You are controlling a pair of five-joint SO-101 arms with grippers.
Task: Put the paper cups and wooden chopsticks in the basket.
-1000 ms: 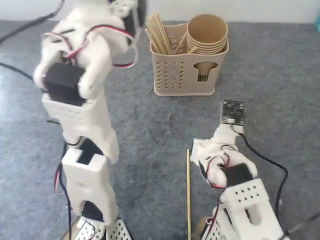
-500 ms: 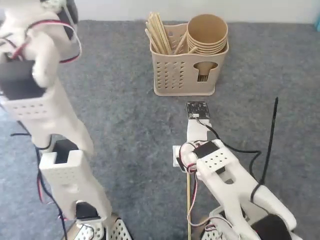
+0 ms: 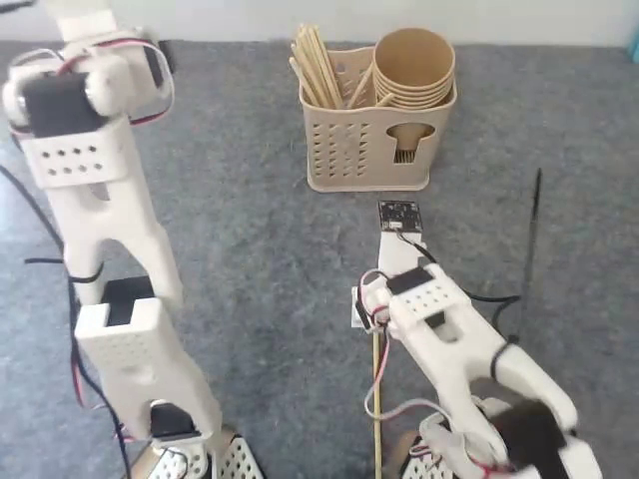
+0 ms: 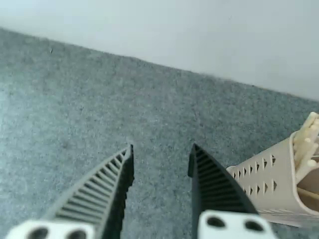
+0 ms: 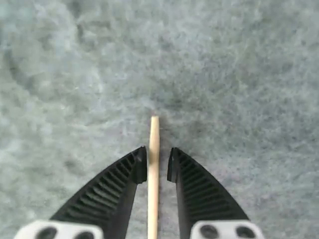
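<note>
A beige perforated basket (image 3: 367,150) stands at the back of the grey mat, with a bundle of wooden chopsticks (image 3: 318,62) in one side and stacked paper cups (image 3: 413,62) in the other. One loose chopstick (image 3: 376,399) lies on the mat at the front. My right arm (image 3: 429,311) leans over its far end. In the right wrist view my right gripper (image 5: 156,152) straddles that chopstick (image 5: 153,134), fingers narrowly open on either side of it. My left gripper (image 4: 161,149) hangs open and empty above the mat, with the basket's corner (image 4: 271,174) off to one side.
My left arm (image 3: 90,150) stands tall at the left of the table. A thin black cable (image 3: 527,249) runs across the mat to the right of my right arm. A pale wall (image 4: 199,35) borders the mat's far edge.
My left arm has swung away from the basket to the left. My right arm has shifted over the loose chopstick's far end.
</note>
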